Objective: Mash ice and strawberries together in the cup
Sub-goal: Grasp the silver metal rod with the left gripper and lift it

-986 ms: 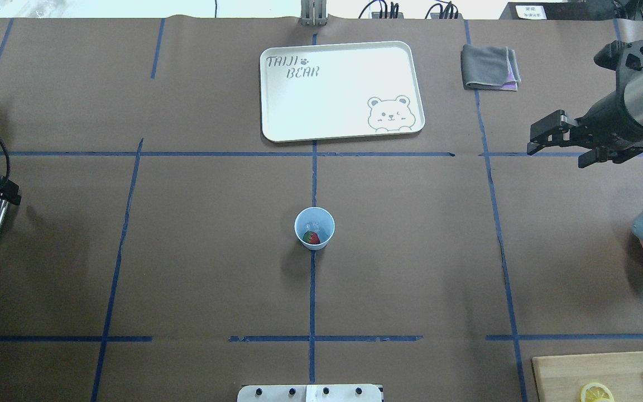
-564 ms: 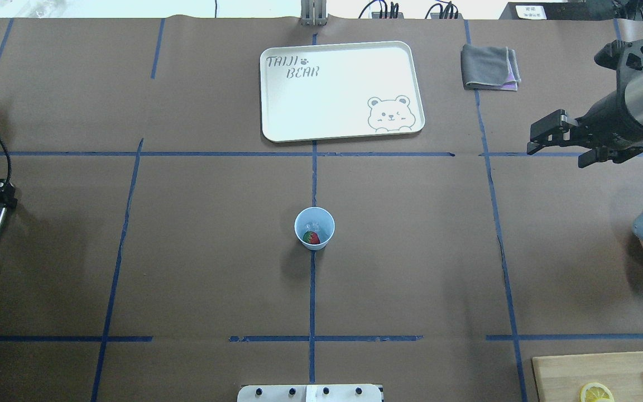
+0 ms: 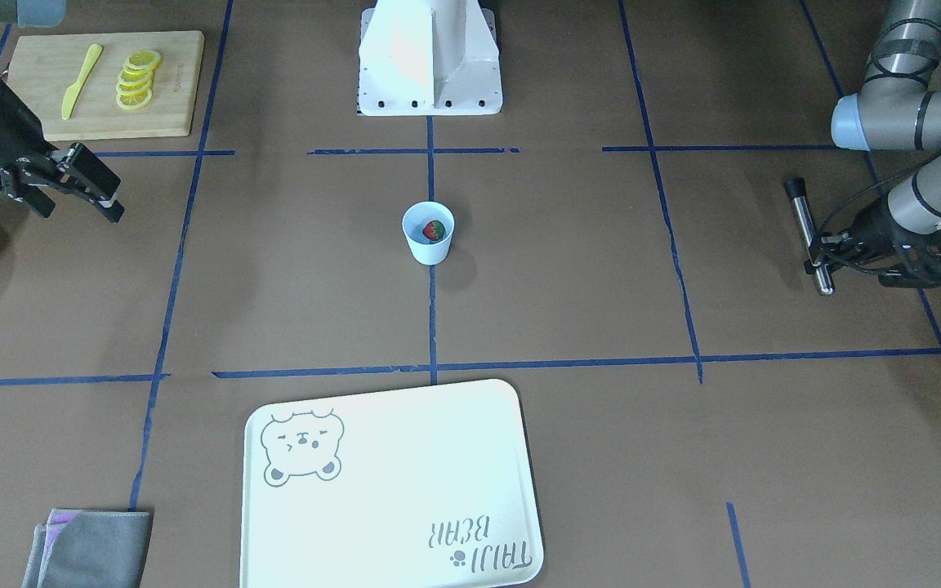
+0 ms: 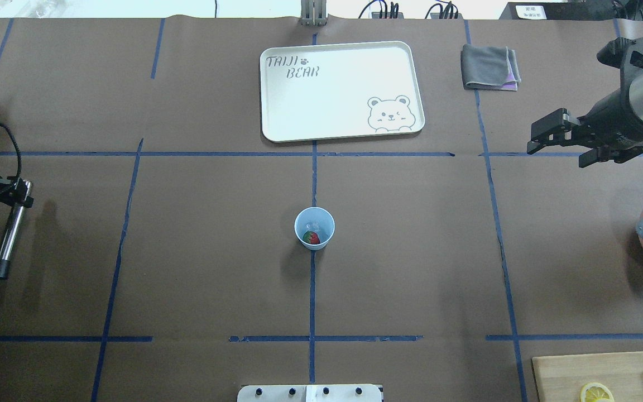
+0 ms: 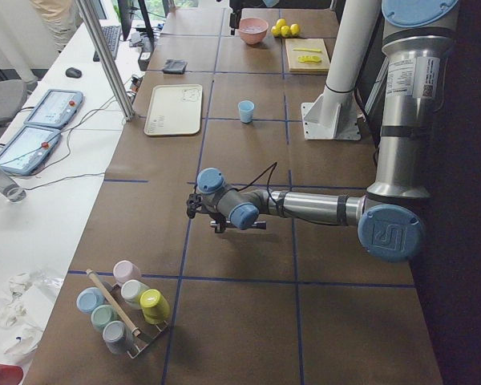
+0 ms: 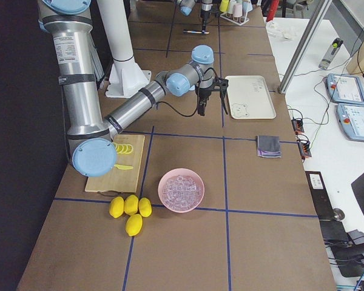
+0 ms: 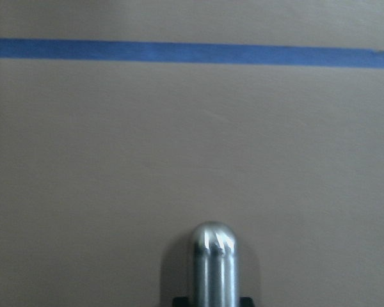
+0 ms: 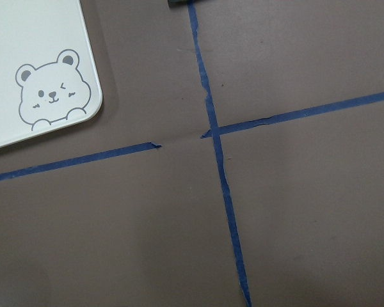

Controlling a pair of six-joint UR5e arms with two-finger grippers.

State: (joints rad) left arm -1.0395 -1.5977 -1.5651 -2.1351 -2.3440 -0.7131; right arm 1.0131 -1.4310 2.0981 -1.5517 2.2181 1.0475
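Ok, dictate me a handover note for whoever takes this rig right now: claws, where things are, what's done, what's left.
Left claw: shut on the steel muddler, at the table's left side, far from the cup.
Right claw: open, empty, off to the right.
Cup: upright at table centre, with the strawberry whole inside and the ice faintly visible beside it.
Done: muddler in hand.
Left: bring it to the cup and mash.
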